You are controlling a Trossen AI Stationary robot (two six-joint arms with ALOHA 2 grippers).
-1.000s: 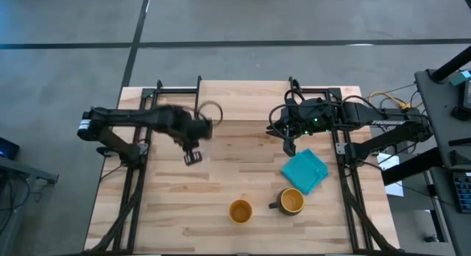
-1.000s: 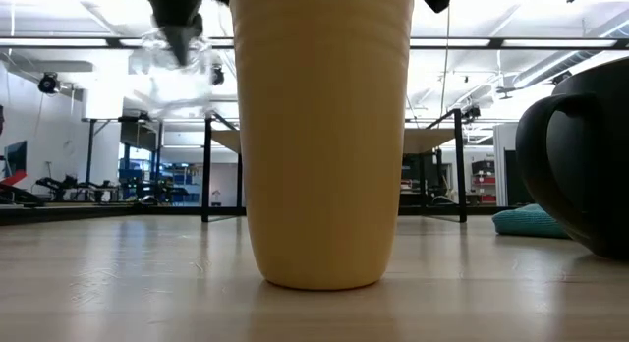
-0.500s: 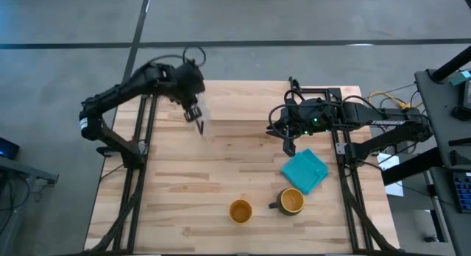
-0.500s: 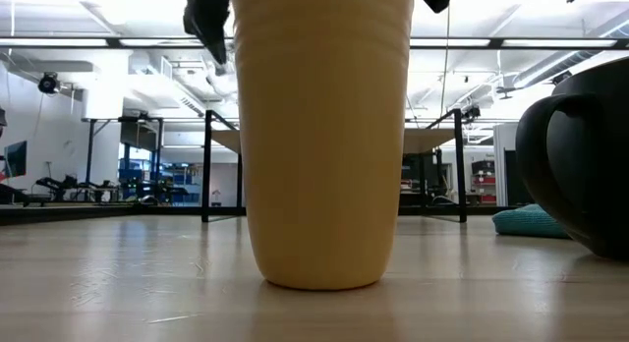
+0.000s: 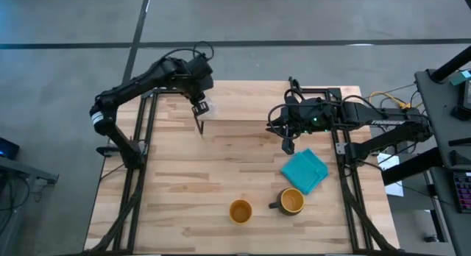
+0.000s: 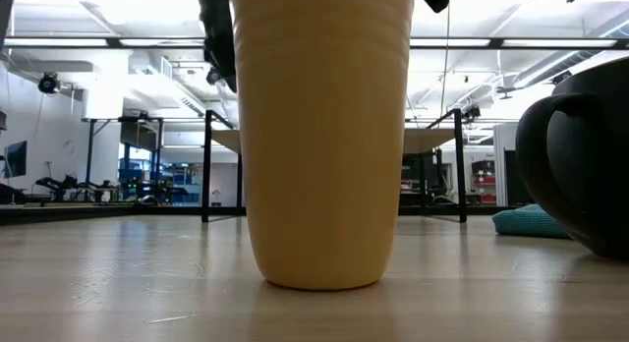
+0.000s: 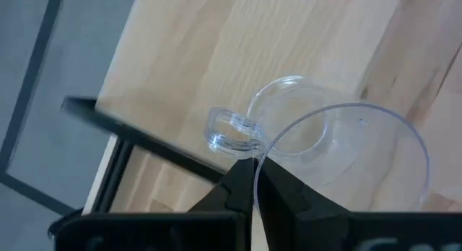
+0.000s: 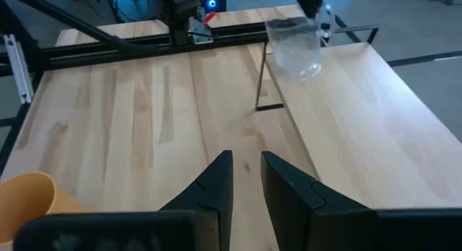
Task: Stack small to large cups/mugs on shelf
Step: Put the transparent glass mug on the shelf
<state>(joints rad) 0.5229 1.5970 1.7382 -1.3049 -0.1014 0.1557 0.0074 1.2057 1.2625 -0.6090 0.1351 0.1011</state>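
Note:
The small clear cup [image 5: 207, 105] [image 7: 317, 135] [image 8: 294, 47] has a little loop handle [image 7: 229, 132] and hangs from my shut left gripper [image 5: 200, 118] [image 7: 254, 175] over the left end of the light-wood shelf [image 5: 243, 101] [image 8: 361, 114] at the table's far edge. Whether its base touches the board I cannot tell. The handleless yellow-orange cup [image 5: 240, 210] [image 6: 324, 136] and the dark mug [image 5: 291, 201] [image 6: 580, 155] stand upright near the table's near edge. My right gripper [image 5: 288, 146] [image 8: 245, 172] waits slightly open over the table's right half. My left gripper pinches the clear cup's rim [image 7: 261, 156] right beside the handle, one finger inside the cup and one outside. The fingers come from above, pointing down. The cup stays upright below them, its mouth up.
A teal cloth [image 5: 305, 171] [image 6: 526, 221] lies between my right gripper and the dark mug. Thin black legs [image 8: 258, 85] hold up the shelf. Bare tabletop [image 5: 184, 182] stretches across the left and middle. The rest of the shelf board to the right of the cup is bare.
My left gripper has carried the clear cup from over the table's left middle toward the far edge and over the shelf's left end, the arm swinging outward. In the low view the cup has passed behind the yellow-orange cup. The gripper has stayed shut on it.

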